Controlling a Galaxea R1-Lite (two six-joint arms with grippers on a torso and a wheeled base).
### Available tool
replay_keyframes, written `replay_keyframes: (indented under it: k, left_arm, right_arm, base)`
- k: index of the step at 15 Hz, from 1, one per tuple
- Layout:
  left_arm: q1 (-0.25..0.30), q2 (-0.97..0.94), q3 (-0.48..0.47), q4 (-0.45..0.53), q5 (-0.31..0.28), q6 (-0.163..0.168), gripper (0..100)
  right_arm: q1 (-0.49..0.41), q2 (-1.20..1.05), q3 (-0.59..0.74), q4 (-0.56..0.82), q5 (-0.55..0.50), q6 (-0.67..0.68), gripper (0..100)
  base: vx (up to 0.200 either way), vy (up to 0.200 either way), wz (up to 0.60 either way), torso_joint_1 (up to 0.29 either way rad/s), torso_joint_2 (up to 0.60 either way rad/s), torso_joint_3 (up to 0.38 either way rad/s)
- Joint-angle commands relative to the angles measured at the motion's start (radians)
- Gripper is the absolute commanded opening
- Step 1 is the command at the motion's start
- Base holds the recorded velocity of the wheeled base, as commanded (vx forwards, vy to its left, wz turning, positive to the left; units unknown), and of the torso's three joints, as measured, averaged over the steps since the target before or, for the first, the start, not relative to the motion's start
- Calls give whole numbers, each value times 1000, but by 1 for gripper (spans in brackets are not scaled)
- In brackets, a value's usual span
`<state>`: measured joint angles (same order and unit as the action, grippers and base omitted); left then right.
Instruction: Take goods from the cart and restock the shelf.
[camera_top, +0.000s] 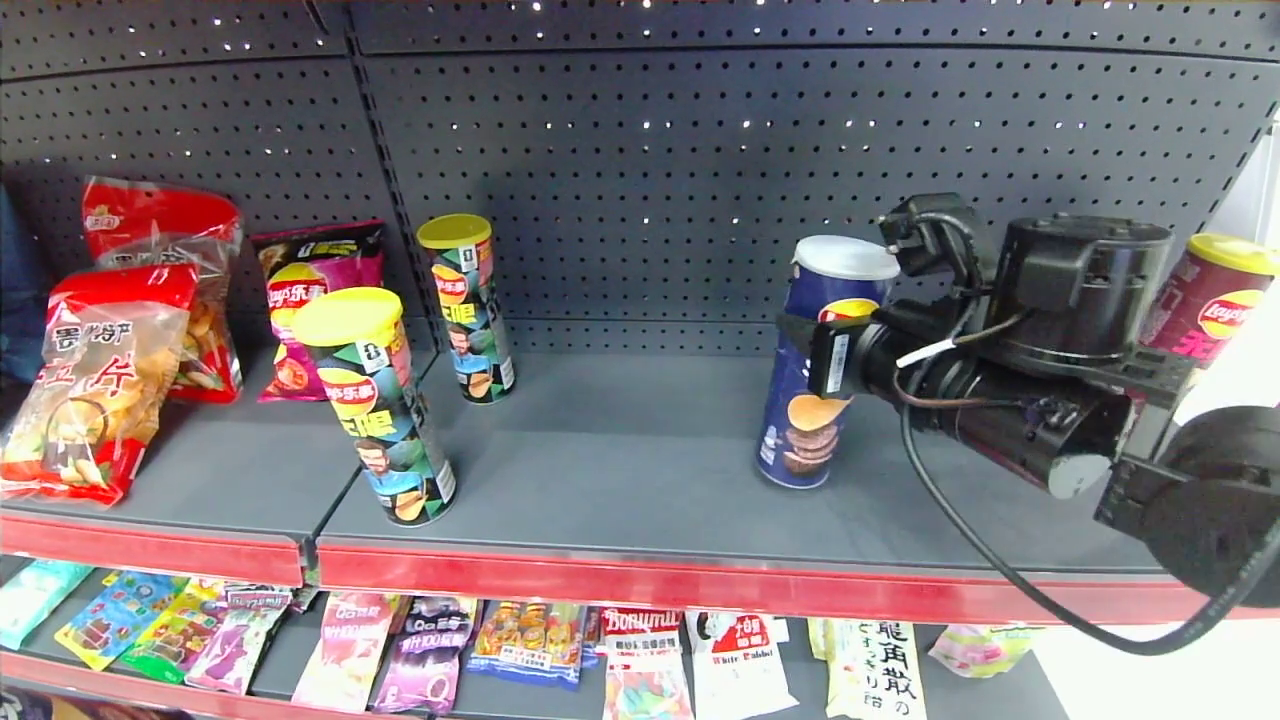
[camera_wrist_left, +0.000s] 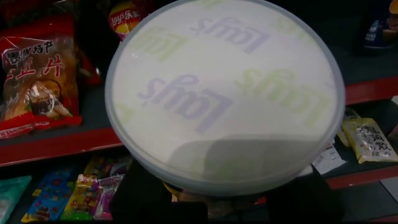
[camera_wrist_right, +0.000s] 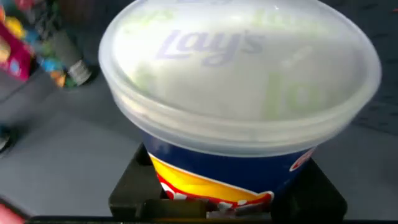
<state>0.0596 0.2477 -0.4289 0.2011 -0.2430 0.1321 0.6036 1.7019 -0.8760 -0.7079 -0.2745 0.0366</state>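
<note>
Blue chip can (camera_top: 800, 440) | stands on the shelf's (camera_top: 620, 470) right half | right gripper (camera_top: 812, 358) clenched round its middle | left gripper (camera_wrist_left: 230, 205) grips a second can (camera_wrist_left: 224, 93) | risk: it looks tilted; letting go fast could topple it off the front edge

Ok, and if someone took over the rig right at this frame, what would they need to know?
Grippers: right gripper shut on the blue chip can, which stands on the upper shelf; left gripper shut on a second chip can, held in front of the shelves.
Already shelved: two yellow-lidded cans, a maroon can.
Left: release the blue chip can, back out, then shelve the second chip can.
</note>
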Motion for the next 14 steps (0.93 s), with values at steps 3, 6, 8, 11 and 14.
replay_keyframes:
  k: [3,6,8,11,14]
  left_arm:
    - [0,2,-1,0,-1,0,0]
    - [0,1,-1,0,-1,1,0]
    - [0,2,-1,0,-1,3,0]
    - [0,2,-1,0,-1,3,0]
    - [0,2,1,0,-2,3,0]
  right_arm:
    - [61,-27,98,-50,-63,2,0]
    - [119,-25,92,-50,-135,2,0]
    - [136,-27,111,-50,-143,3,0]
    - [159,-25,118,-50,-187,2,0]
    - [180,-38,129,-50,-198,0,0]
  base:
    - [0,0,0,0,0,0]
    - [0,0,0,0,0,0]
    - [0,0,0,0,0,0]
    - [0,0,0,0,0,0]
    - [0,0,0,0,0,0]
